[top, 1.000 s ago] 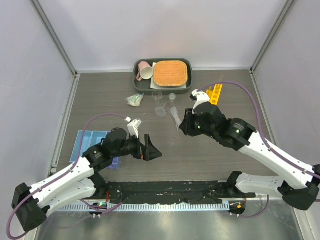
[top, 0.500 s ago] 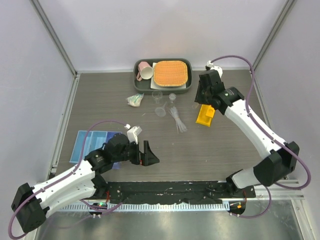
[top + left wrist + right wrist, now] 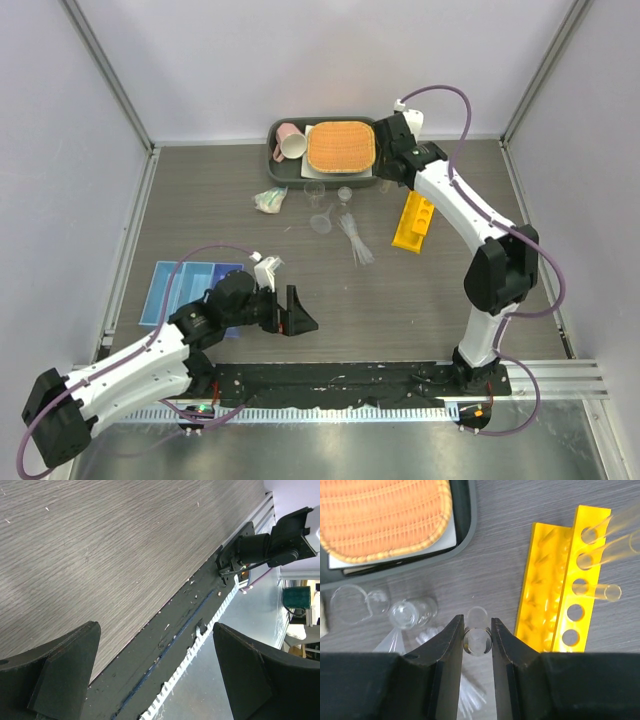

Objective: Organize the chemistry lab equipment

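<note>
Right gripper pinches a thin glass tube — yellow rack just right of its jaws; left gripper jaws spread wide.

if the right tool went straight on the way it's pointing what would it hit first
Probably bare table, in the gap between the small beaker and the yellow rack. The right tool, shut on a thin glass tube, points down there; the tube's end would touch first. Depth is unclear.
</note>
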